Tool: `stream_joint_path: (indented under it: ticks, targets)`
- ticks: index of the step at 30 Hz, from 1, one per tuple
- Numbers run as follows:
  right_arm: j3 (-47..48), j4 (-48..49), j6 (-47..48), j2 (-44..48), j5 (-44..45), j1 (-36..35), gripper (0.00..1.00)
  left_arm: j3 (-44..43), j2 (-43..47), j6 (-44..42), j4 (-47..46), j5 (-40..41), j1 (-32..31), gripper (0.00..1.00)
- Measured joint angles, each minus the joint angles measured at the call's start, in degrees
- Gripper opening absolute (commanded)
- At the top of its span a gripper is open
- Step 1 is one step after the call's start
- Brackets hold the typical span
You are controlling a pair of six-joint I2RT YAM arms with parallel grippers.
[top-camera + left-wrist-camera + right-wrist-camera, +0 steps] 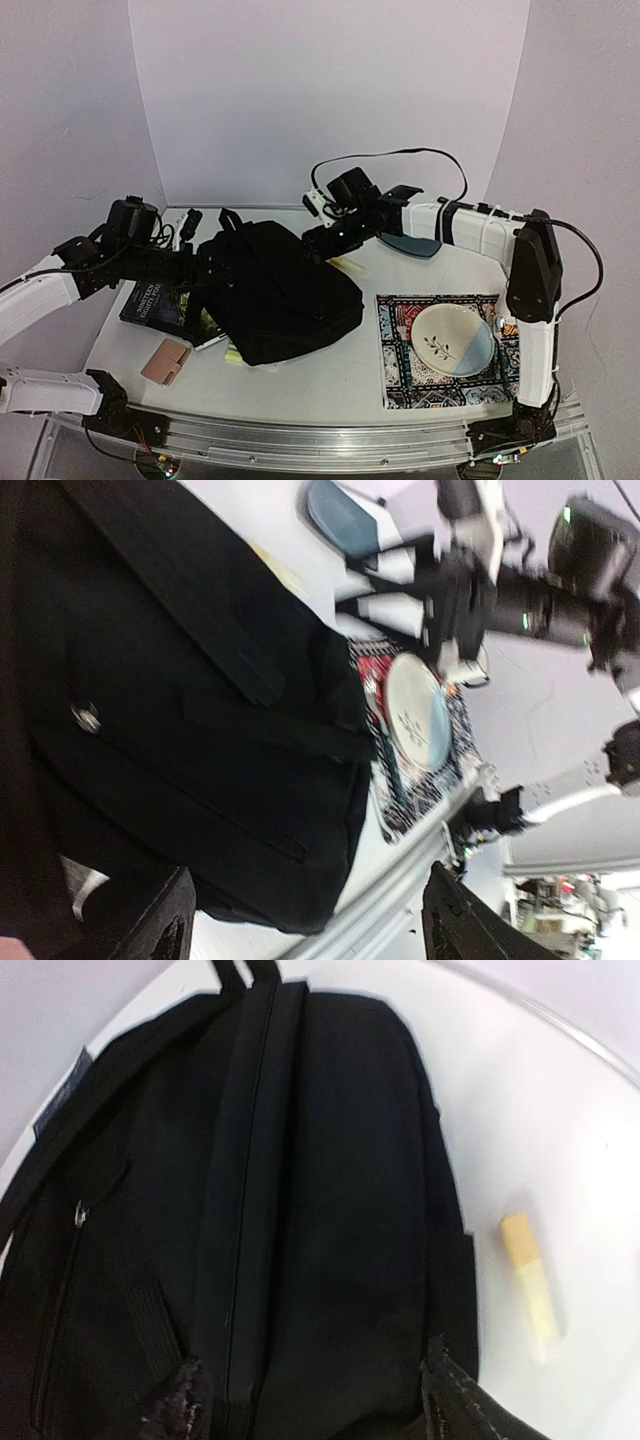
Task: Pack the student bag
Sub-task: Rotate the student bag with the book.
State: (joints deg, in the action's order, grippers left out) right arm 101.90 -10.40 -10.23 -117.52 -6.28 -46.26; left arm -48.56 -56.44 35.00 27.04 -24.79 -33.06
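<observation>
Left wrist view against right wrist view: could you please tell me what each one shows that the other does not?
Only the left wrist view shows the plate on its patterned mat, the right arm and the metal rail at the near edge. Only the right wrist view shows the top handle of the student bag and, plainly, a pale stick lying apart from it. Both share the student bag on the white table.

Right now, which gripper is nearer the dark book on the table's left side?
Left. The left gripper is at the left edge of the student bag, right beside the dark book; the right gripper is across the bag, at its far-right edge.
</observation>
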Motion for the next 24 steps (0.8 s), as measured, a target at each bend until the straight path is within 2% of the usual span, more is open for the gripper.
stream_joint_path:
  ticks: [6, 10, 16, 24]
  targets:
    - [-4.30, -1.05, 0.98, 1.08, 1.15, -5.65, 0.92, -6.26, -6.26, -4.75, 4.43, 7.05, 1.02, 0.82]
    - [-4.80, -2.42, 2.50, 1.08, 2.74, -9.67, 0.96, -7.10, -11.45, -7.46, 6.37, 9.83, 3.06, 0.82]
    - [-4.80, -6.47, 5.51, 0.94, 7.03, -12.24, 0.97, -7.08, -16.60, -10.24, 7.46, 11.48, 4.93, 0.78]
    - [-4.91, -10.75, 9.62, 0.29, 18.77, -8.57, 0.90, -4.31, -19.90, -9.44, 5.88, 8.68, 5.03, 0.68]
